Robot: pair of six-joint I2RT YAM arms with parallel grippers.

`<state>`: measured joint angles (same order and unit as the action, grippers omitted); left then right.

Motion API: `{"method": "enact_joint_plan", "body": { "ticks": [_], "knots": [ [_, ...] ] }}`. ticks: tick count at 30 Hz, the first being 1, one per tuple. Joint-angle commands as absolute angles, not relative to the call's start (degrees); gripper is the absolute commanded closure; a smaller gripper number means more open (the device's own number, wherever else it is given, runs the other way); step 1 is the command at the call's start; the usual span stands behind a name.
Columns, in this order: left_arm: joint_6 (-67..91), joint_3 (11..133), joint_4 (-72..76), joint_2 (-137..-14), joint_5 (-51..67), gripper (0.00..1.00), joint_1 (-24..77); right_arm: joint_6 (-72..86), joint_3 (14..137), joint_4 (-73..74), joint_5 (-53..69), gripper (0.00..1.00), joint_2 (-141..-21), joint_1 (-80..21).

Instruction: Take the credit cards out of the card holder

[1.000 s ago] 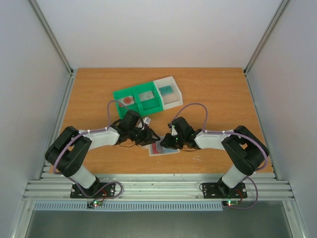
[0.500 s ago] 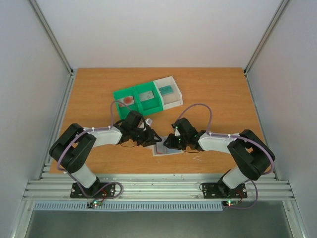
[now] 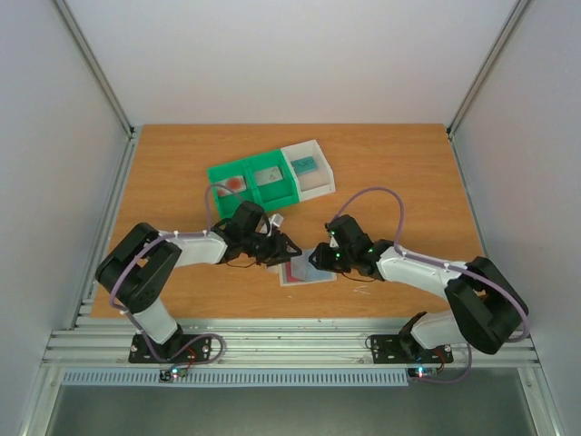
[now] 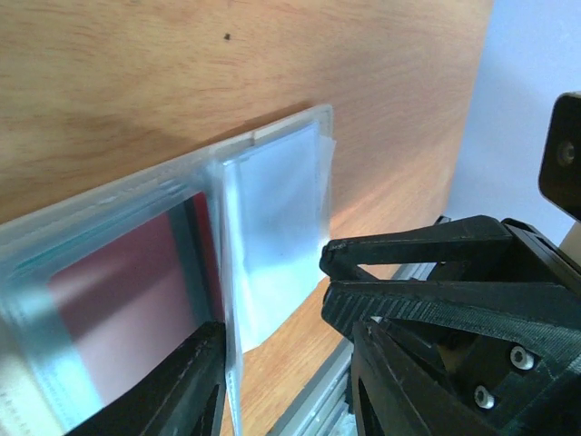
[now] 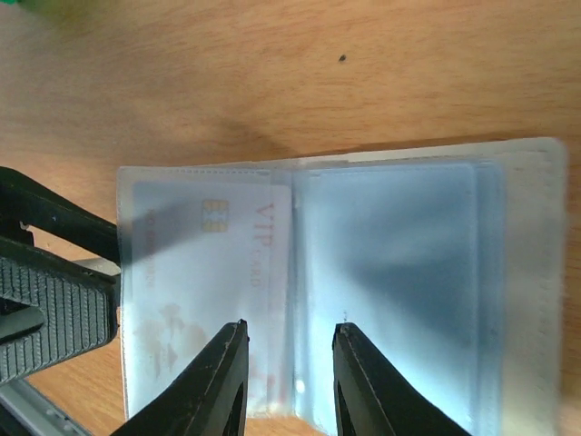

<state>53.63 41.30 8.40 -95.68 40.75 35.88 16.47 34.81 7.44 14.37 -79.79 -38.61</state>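
The card holder (image 3: pixel 307 270) lies open on the table between my two grippers, with clear pockets. In the right wrist view the holder (image 5: pixel 390 263) shows a white VIP credit card (image 5: pixel 209 263) in its left pocket. In the left wrist view the holder (image 4: pixel 272 209) shows a red card (image 4: pixel 118 300). My left gripper (image 3: pixel 278 250) is open at the holder's left edge, one finger (image 4: pixel 195 381) against a pocket flap. My right gripper (image 3: pixel 320 260) is open just above the holder's middle fold; its jaws (image 5: pixel 290 331) straddle the fold.
A green two-compartment tray (image 3: pixel 256 193) at the back holds a white card with a red circle (image 3: pixel 234 183) and a grey card (image 3: pixel 270 175). A white tray (image 3: pixel 318 184) beside it holds a teal card (image 3: pixel 305 164). The table's front edge is close in front of the holder.
My right arm has shifted slightly rightward and raised its gripper over the holder. My left gripper has edged right to the holder's left edge. The holder has opened out flatter.
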Motion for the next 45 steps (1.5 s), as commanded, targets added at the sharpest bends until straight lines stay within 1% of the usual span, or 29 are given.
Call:
{"method": "enact_joint_plan", "body": {
  "ticks": [1, 6, 10, 20, 29, 36, 42, 45],
  "knots": [
    [56.29, 42.34, 14.46, -96.63, 42.18, 0.61, 37.08, 14.48, 34.65, 14.31, 8.3, 0.73, -73.96, -37.79],
    [57.51, 44.24, 15.86, -98.41, 43.03, 0.61, 39.78, 14.14, 34.35, 19.36, 7.32, 0.71, -69.42, -35.11],
    [56.42, 46.75, 12.37, -98.11, 42.15, 0.59, 41.96, 13.22, 34.41, 22.15, 6.91, 0.7, -66.54, -33.93],
    [53.11, 47.39, 6.81, -96.25, 40.04, 0.58, 42.1, 12.76, 34.75, 23.25, 11.39, 0.69, -61.91, -33.91],
    [47.67, 47.78, -3.28, -94.53, 34.02, 0.57, 41.24, 9.93, 38.02, 22.8, 15.23, 0.69, -67.73, -33.89],
    [50.45, 44.51, 3.37, -96.12, 35.94, 0.56, 39.4, 9.66, 37.93, 18.01, 17.33, 0.69, -76.44, -33.92],
    [51.69, 42.5, 4.75, -96.23, 35.44, 0.57, 38.09, 9.67, 38.4, 15.38, 18.39, 0.75, -81.63, -33.89],
    [52.41, 42.19, 4.71, -96.92, 35.59, 0.58, 37.92, 9.35, 39.13, 15.19, 19.8, 0.76, -84.17, -33.88]
  ]
}}
